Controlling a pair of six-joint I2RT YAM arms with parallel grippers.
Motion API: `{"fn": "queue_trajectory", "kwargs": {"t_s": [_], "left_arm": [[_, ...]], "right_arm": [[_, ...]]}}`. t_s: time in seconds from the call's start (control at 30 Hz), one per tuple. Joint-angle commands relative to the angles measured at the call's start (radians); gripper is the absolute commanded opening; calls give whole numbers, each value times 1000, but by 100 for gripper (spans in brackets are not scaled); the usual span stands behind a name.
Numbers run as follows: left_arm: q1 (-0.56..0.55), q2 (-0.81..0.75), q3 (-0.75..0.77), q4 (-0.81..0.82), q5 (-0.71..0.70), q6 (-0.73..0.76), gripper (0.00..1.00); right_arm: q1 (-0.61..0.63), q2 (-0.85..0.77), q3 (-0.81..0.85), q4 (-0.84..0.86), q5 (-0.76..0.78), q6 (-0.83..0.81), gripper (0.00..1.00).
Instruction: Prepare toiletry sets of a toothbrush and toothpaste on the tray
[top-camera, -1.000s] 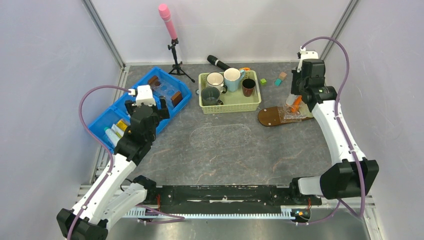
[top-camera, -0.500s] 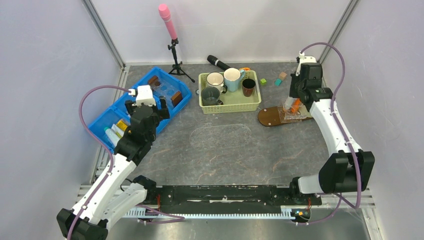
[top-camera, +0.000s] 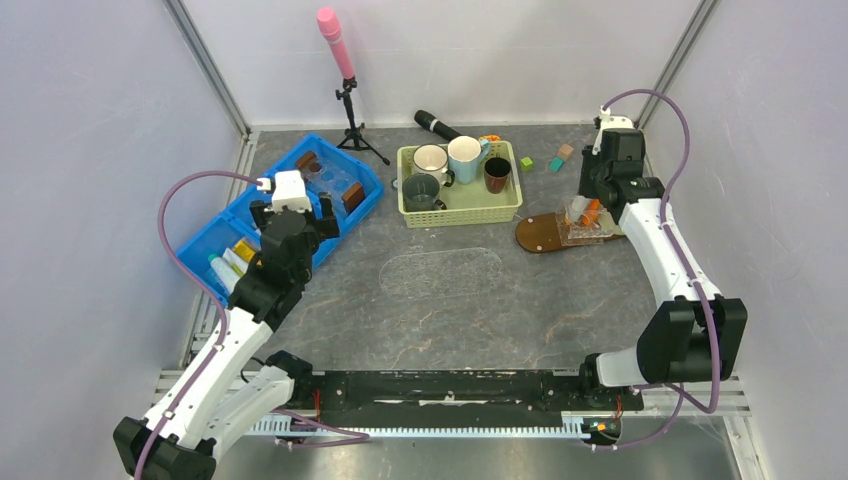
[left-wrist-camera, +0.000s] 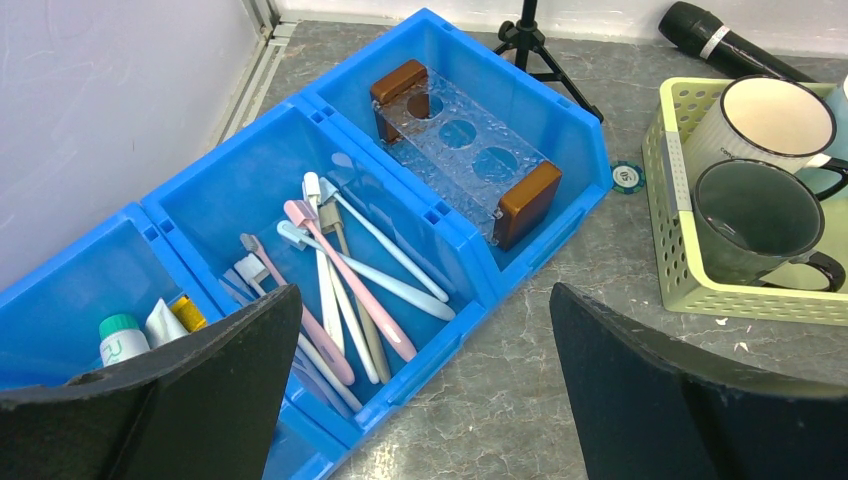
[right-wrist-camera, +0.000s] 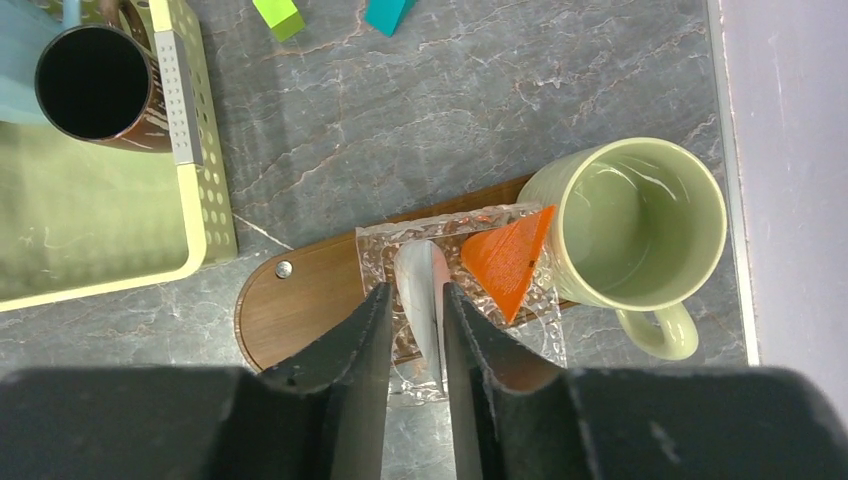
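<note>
R arm has tucked its elbow in and settled over the dark-brown wooden oval tray (right-wrist-camera: 300, 310) at table's 2 o'clock; L arm unmoved. Now right gripper (right-wrist-camera: 414, 292) fingers open around a pale white tube (right-wrist-camera: 420, 270), with the orange toothpaste tube (right-wrist-camera: 505, 258) at its 3 o'clock on tray's clear dish (right-wrist-camera: 535, 322). Prob placing; no brush there yet. Top cam hides the release, wrist cam shows it. The left gripper (left-wrist-camera: 425, 300) is spread wide over pale toothbrushes (left-wrist-camera: 345, 290) in the blue divided bin (left-wrist-camera: 452, 232).

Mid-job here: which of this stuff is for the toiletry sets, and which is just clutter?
For the job: tray; orange toothpaste; pale tube between the right fingers; toothbrushes and toothpaste tubes in the blue bin.
Lying about: green basket of mugs; microphone; pink-topped tripod; coloured blocks; clear rack; green mug on the tray.
</note>
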Motion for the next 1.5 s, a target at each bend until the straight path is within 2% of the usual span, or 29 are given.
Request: {"fn": "queue_trajectory", "kwargs": {"t_s": [0.0, 0.2, 0.4, 0.67, 0.87, 1.03, 1.17, 1.37, 1.47], "left_arm": [[6, -10, 0, 34, 0, -29, 100], [5, -10, 1, 34, 6, -33, 100], [6, -11, 2, 30, 7, -35, 100], [6, 4, 9, 20, 12, -47, 100], [16, 19, 22, 7, 21, -68, 100], [45, 75, 63, -27, 58, -120, 100], [79, 183, 147, -94, 74, -172, 100], [178, 368, 281, -208, 94, -299, 100], [245, 420, 302, -218, 138, -366, 95]], "right_arm": [[-6, -7, -2, 37, -14, 5, 33], [-6, -38, 32, 30, -24, -4, 52], [-7, -45, 53, 24, -23, -11, 58], [-6, -84, 82, 21, -61, -22, 73], [-6, -112, 115, 30, -173, -17, 85], [-5, -160, 82, 91, -303, 17, 89], [10, -223, 2, 161, -382, 42, 89], [67, -271, -67, 190, -404, 32, 90], [85, -288, -78, 189, -403, 16, 90]]}}
